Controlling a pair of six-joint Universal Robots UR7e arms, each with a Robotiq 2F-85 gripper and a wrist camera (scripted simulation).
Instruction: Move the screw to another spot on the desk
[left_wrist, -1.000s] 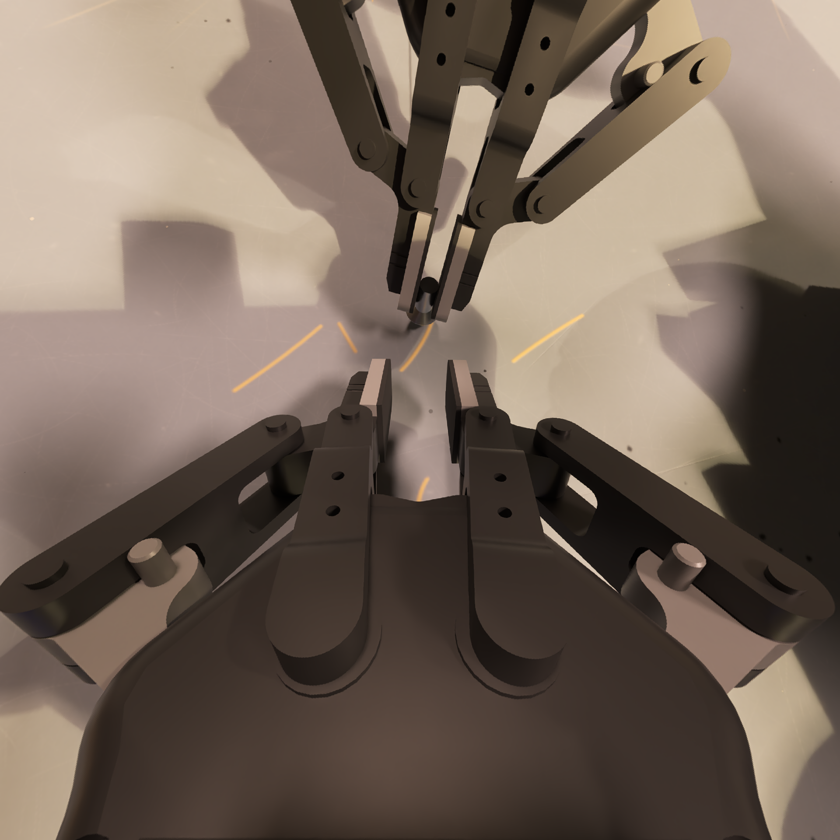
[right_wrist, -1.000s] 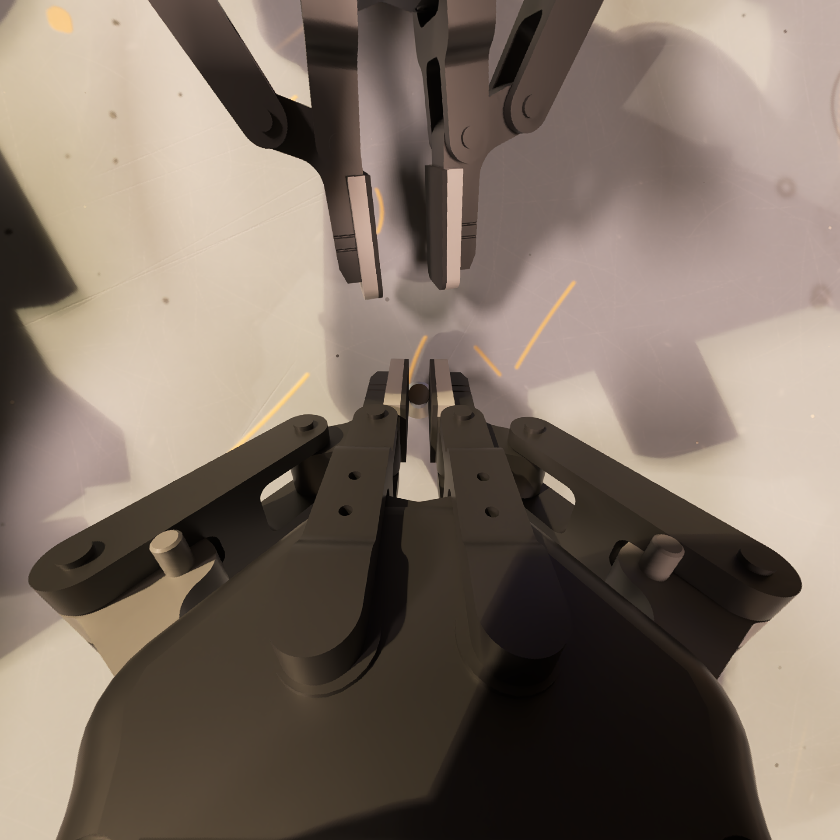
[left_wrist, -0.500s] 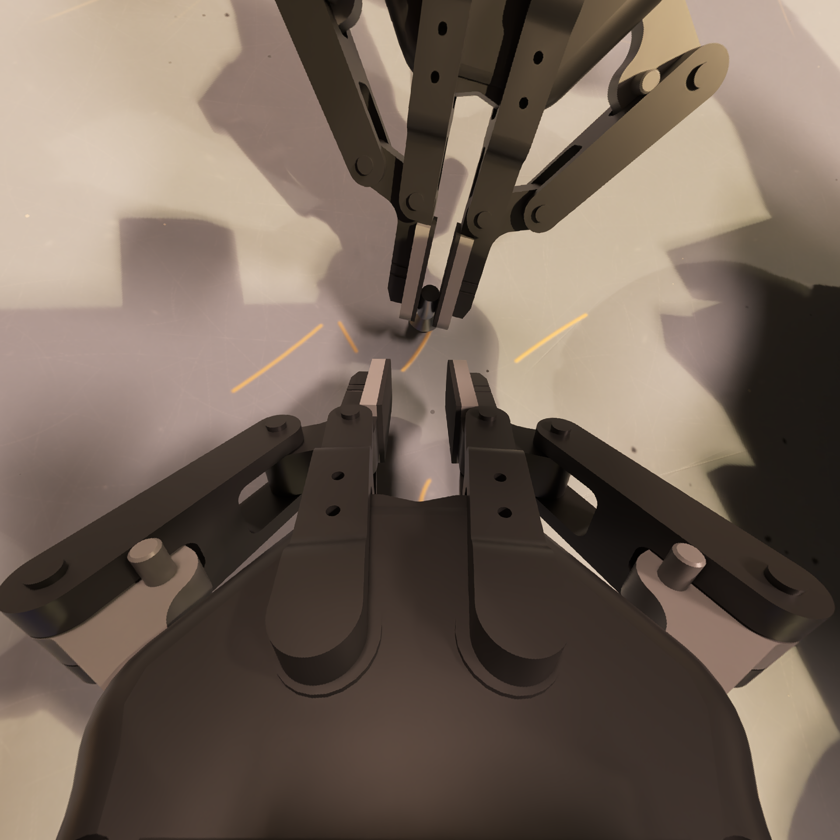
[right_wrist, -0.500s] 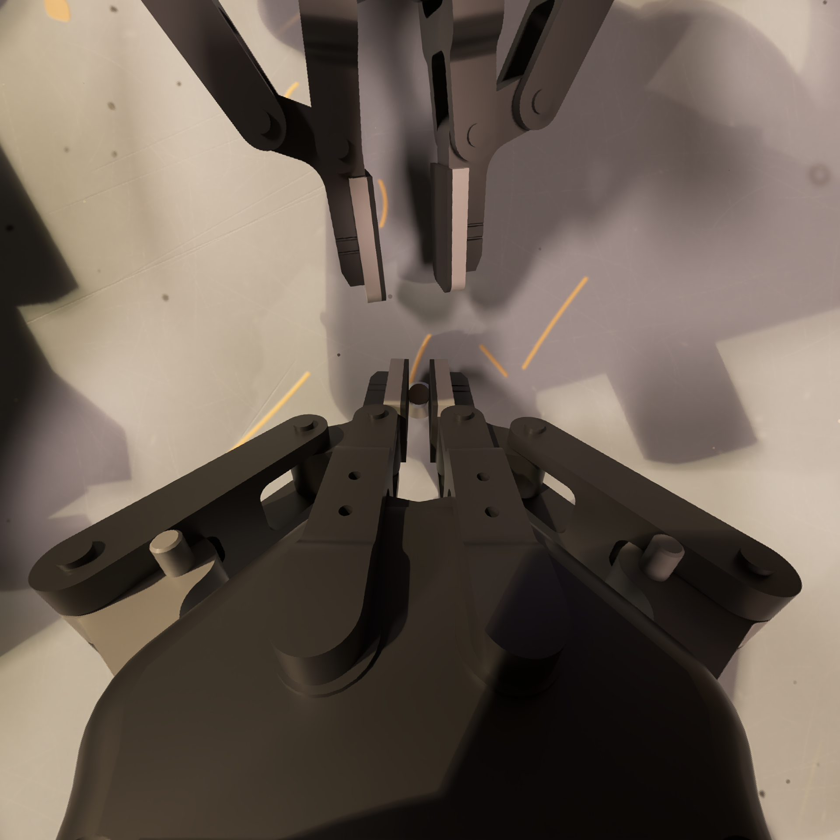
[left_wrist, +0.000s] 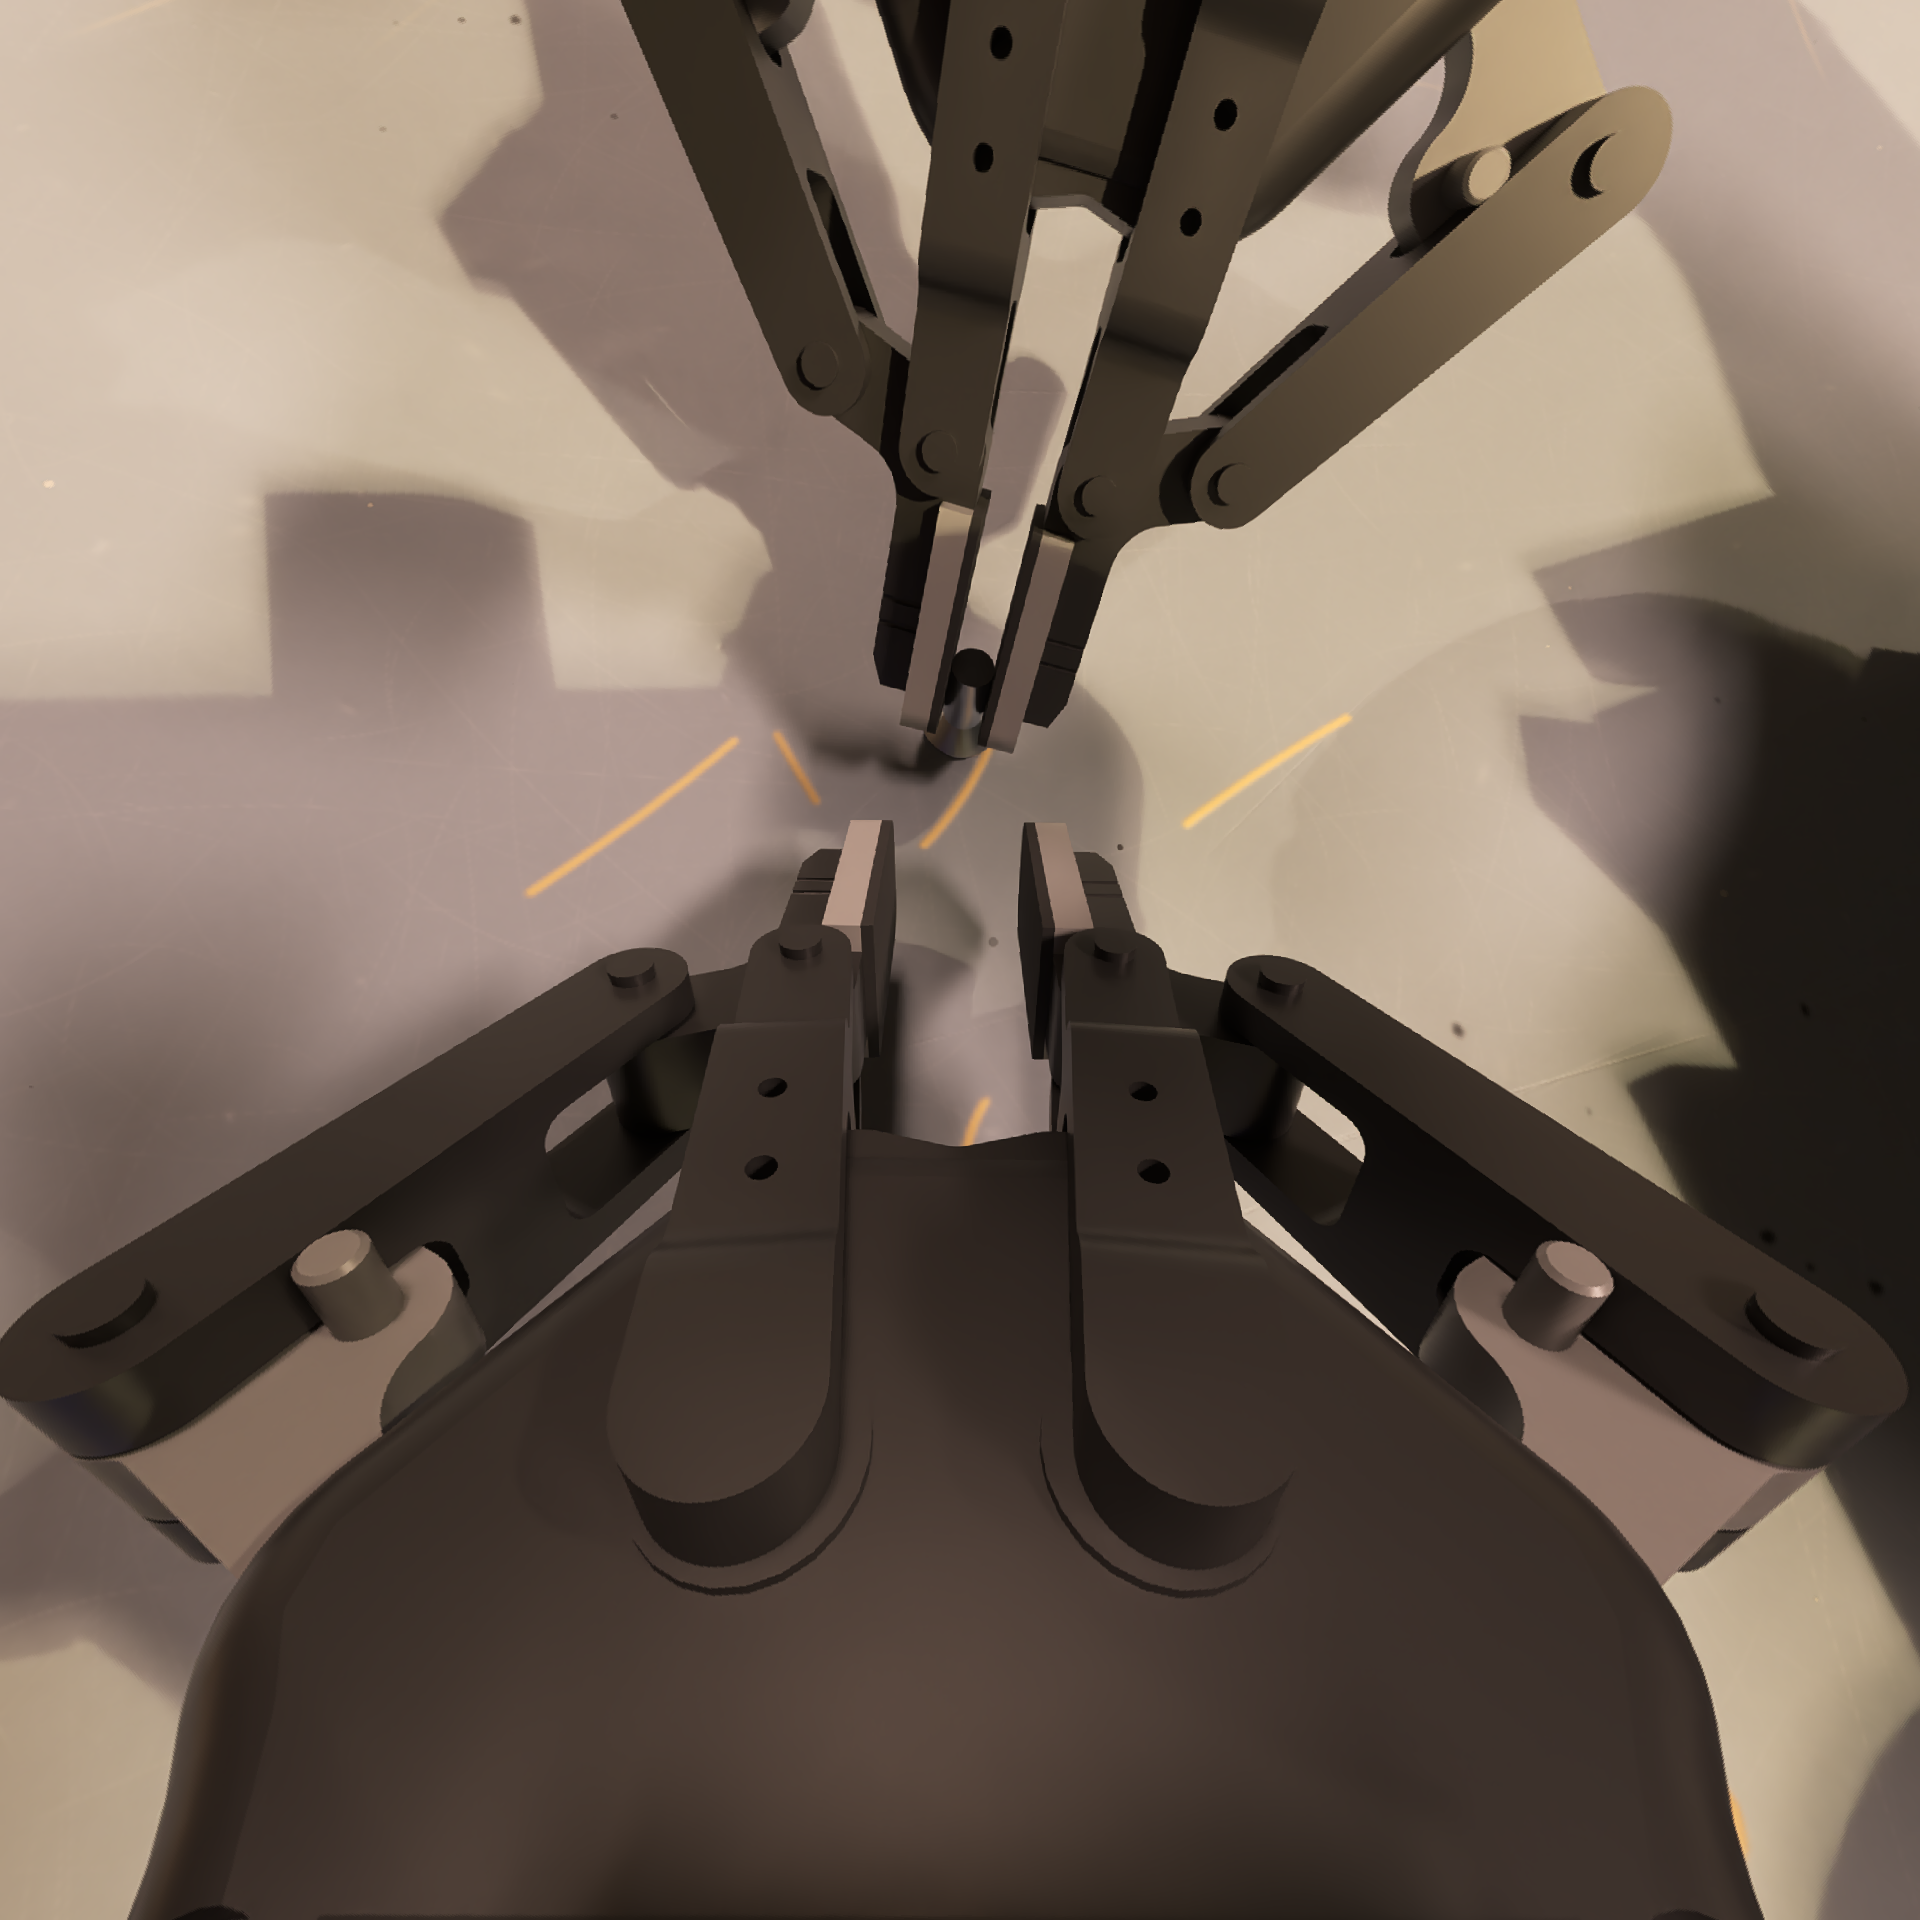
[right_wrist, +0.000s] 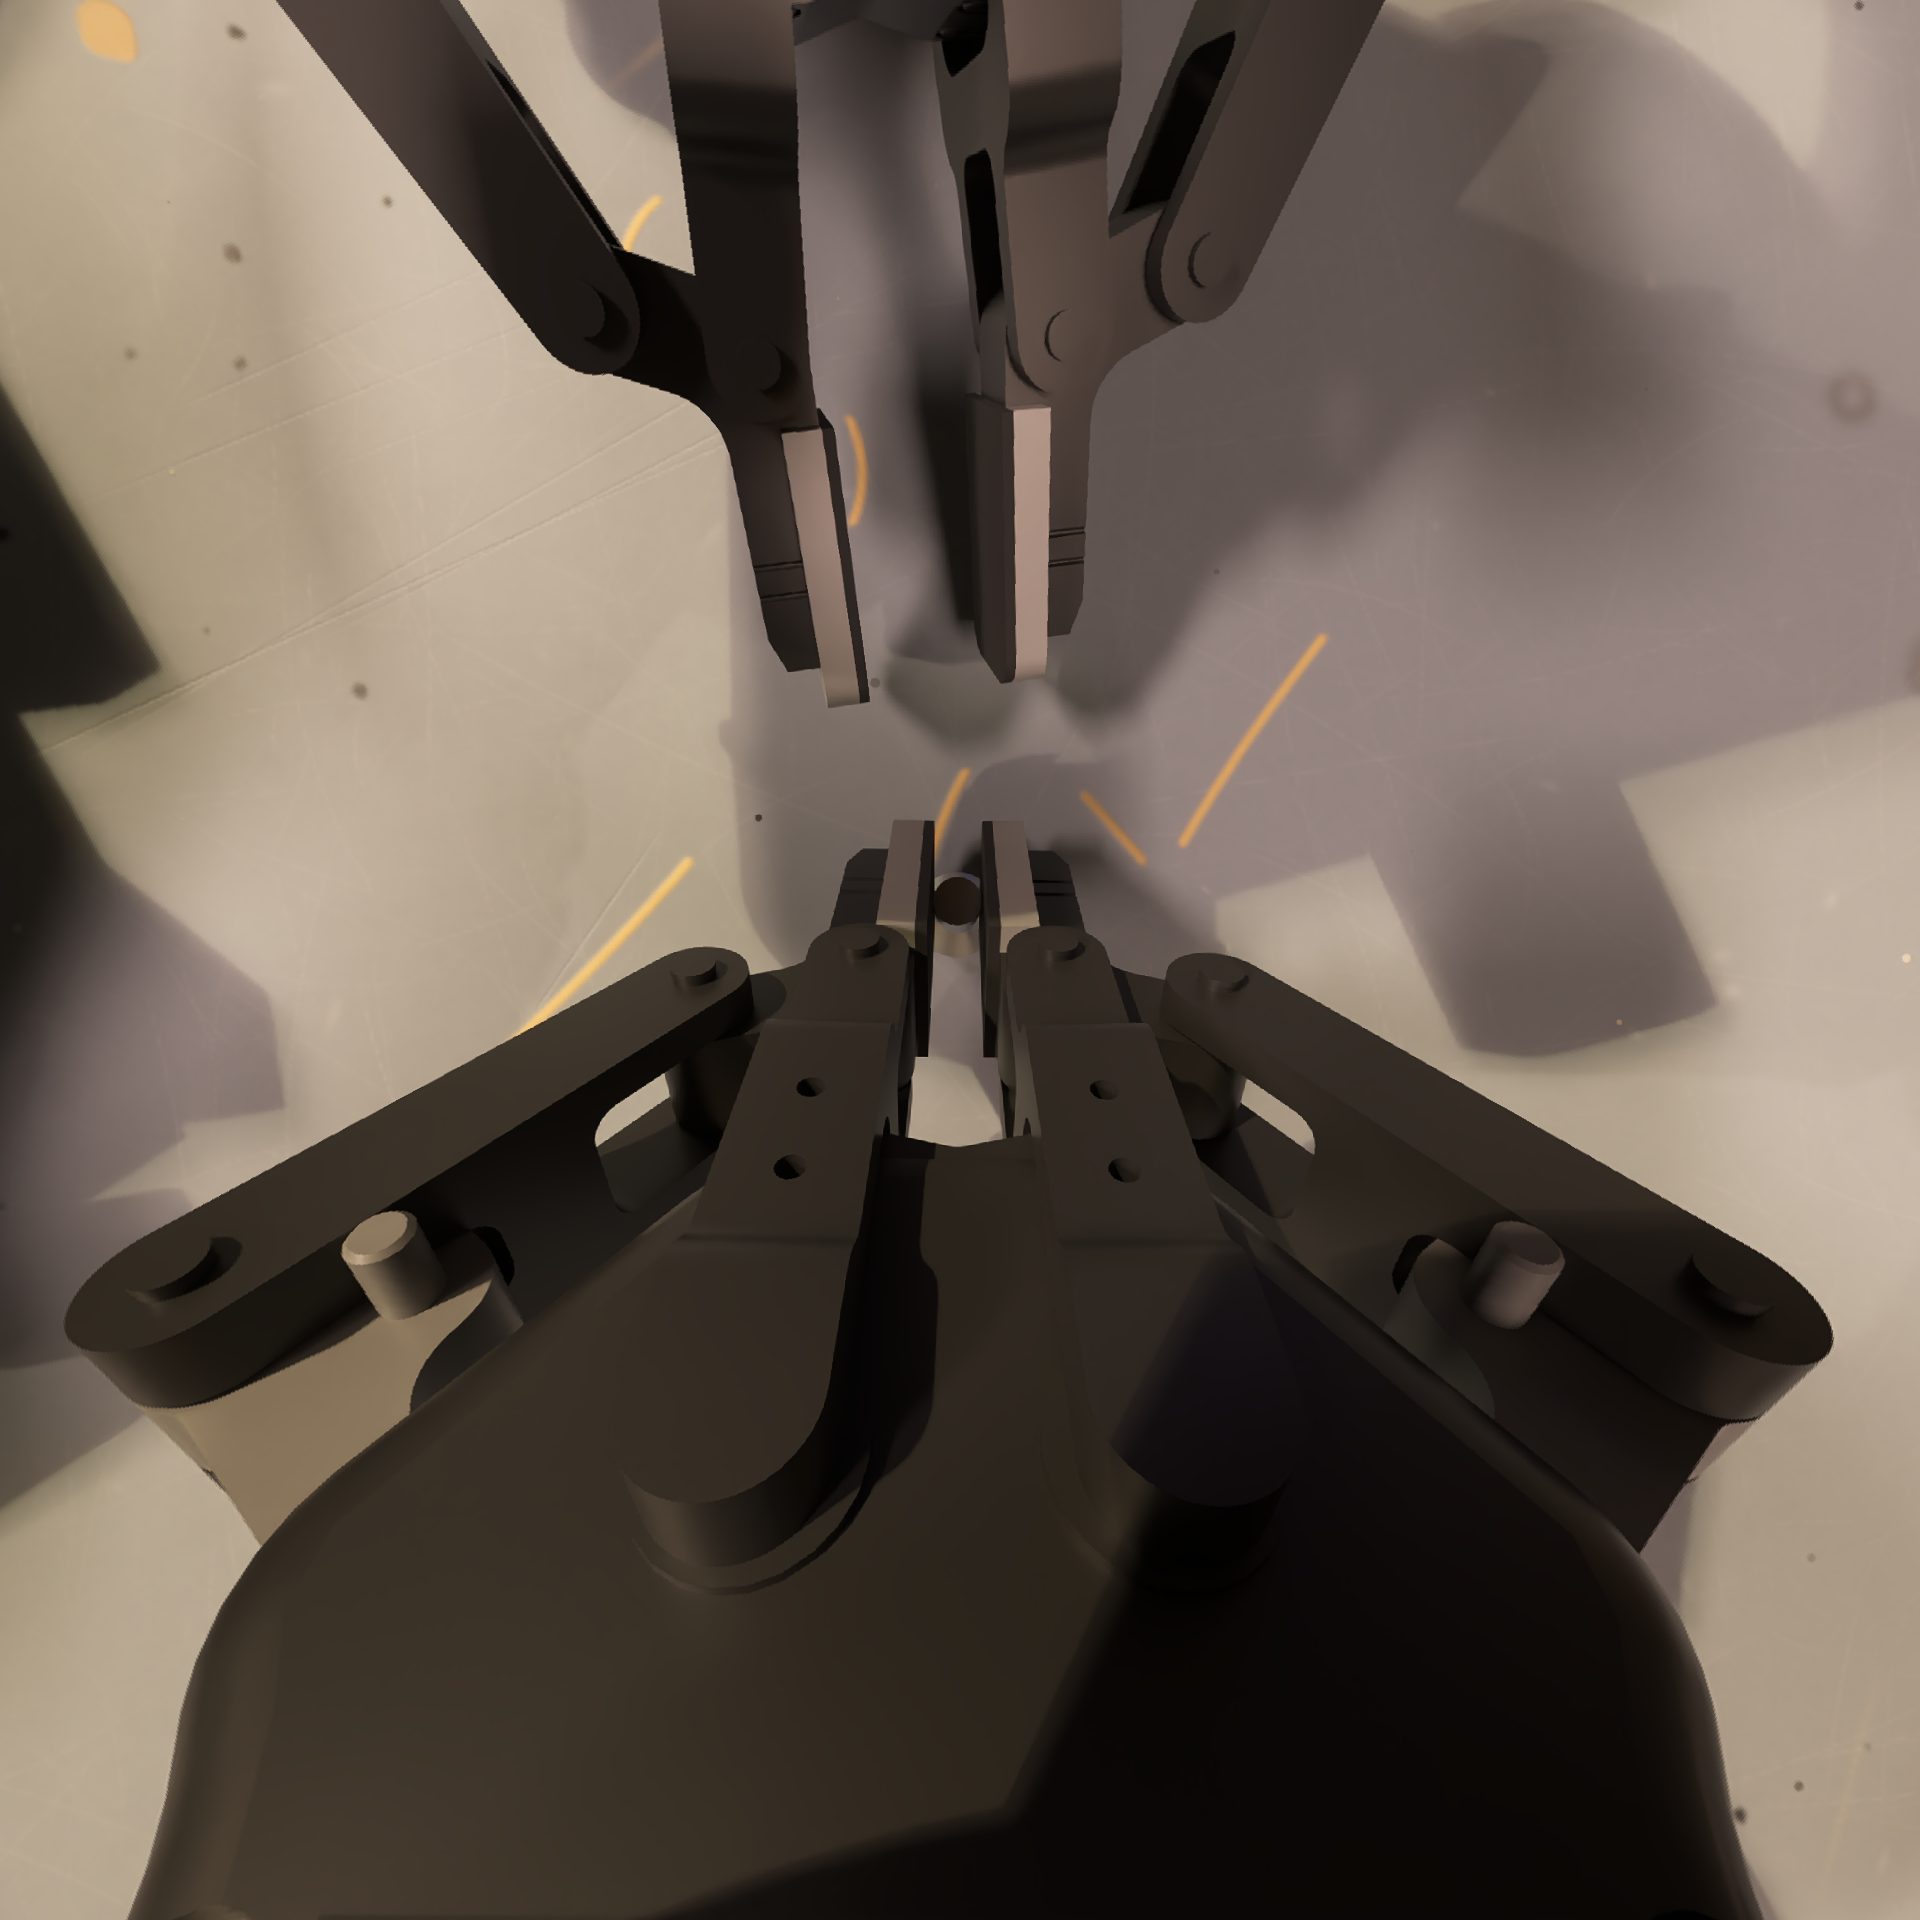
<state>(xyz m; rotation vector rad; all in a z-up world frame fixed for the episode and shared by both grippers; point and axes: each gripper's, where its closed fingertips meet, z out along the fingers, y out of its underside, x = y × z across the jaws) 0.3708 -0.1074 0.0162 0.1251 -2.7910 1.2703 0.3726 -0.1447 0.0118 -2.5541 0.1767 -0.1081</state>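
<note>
The screw (right_wrist: 956, 900) is a small dark metal piece, held upright between the pads of my right gripper (right_wrist: 957, 871), which is shut on it just above the pale desk (right_wrist: 312, 520). In the left wrist view the same screw (left_wrist: 966, 707) shows pinched in the right gripper (left_wrist: 961, 717) straight ahead, its tip close to the desk (left_wrist: 260, 364). My left gripper (left_wrist: 956, 873) is open and empty, a short way in front of the screw. It also shows in the right wrist view (right_wrist: 930, 665), facing me, jaws apart.
The desk surface is pale and scuffed, with thin orange scratch marks (left_wrist: 634, 816) around the screw and dark shadows of both arms across it. No other objects are in view.
The right gripper with the screw has barely moved relative to the left gripper. The left gripper stays open in place.
</note>
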